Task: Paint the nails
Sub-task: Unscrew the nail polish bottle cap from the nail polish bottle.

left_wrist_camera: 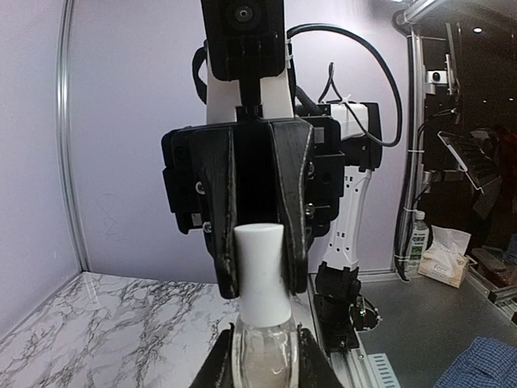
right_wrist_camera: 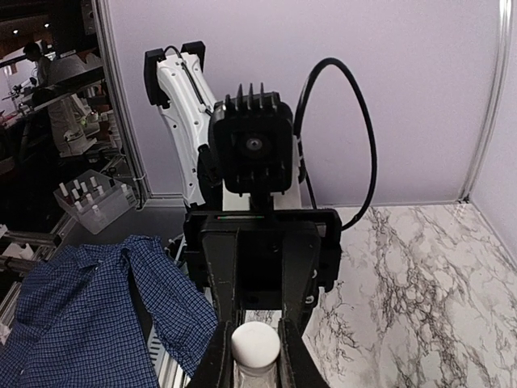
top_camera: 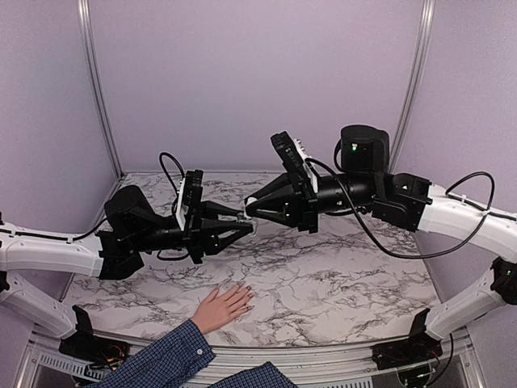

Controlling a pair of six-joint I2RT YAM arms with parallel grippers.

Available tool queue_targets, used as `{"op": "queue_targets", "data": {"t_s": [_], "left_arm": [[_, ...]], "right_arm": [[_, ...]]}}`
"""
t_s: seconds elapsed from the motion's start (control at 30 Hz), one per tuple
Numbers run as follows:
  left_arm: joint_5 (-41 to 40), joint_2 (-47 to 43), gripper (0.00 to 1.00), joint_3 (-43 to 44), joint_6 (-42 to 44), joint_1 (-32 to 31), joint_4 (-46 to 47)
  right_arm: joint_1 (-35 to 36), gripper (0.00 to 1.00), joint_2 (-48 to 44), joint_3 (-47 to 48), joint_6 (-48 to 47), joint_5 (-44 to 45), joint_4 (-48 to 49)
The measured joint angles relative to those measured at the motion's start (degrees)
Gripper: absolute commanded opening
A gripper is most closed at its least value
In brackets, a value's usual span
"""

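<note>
The marble table [top_camera: 339, 283] fills the floor of the lilac-walled cell. Over it the two arms reach in from either side: the left arm [top_camera: 48, 255] comes from the left and the right arm [top_camera: 460, 214] from the right. They meet above the middle of the table.

The left gripper [top_camera: 246, 228] and the right gripper [top_camera: 250, 208] stand tip to tip, raised off the marble. The right one is a little farther back than the left.

A human hand [top_camera: 222, 307] lies flat, palm down, at the near edge of the table. Its blue plaid sleeve [top_camera: 161, 360] runs off toward the near left.

Between the grippers is a small clear glass bottle [left_wrist_camera: 262, 356]. The left gripper's jaws are clamped on its body, as the left wrist view shows. Its white cap [left_wrist_camera: 258, 271] points at the opposite gripper and sits between the right gripper's fingers, which are closed around it.

The nails [top_camera: 245, 296] are at the ends of the spread fingers, which point to the right. They are too small to make out singly. They lie on the table, nearer than the joined jaws and almost straight below them in the top view. They are well apart from both grippers and touched by neither.
</note>
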Motion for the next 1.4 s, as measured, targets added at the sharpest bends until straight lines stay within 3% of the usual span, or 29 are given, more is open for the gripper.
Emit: {"op": "queue_targets", "data": {"t_s": [0.47,0.63,0.7,0.77,0.8,0.9,1.23,1.4], "left_arm": [[11.98,0.46,0.00,2.69,-3.21,-0.37,0.07],[12.92,0.57,0.00,2.86,-2.99,-0.52,0.13],[12.76,0.57,0.00,2.84,-2.67,-0.55,0.13],[12.26,0.55,0.00,2.82,-2.23,-0.63,0.11],[12.28,0.52,0.00,2.80,-1.88,-0.72,0.11],[11.19,0.37,0.00,2.36,-0.98,-1.42,0.09],[0.39,-1.75,0.00,-0.63,3.19,-1.90,0.07],[-7.06,-1.92,0.00,-1.27,5.60,-1.90,-0.02]], "right_arm": [[0.63,0.00,-0.61,-0.76,-3.45,-11.08,3.23],[0.72,0.06,-0.59,-0.76,-3.67,-12.15,3.19],[0.72,0.20,-0.59,-0.76,-3.78,-12.15,3.17],[0.72,0.46,-0.59,-0.76,-3.96,-11.98,3.21],[0.72,0.54,-0.59,-0.76,-3.98,-11.04,3.48],[0.61,0.64,-0.59,-0.76,-3.89,-8.92,3.80],[0.22,0.67,-0.59,-0.76,-2.08,-2.08,4.04],[0.22,0.51,-0.50,-0.46,-0.26,1.36,3.26]]}}
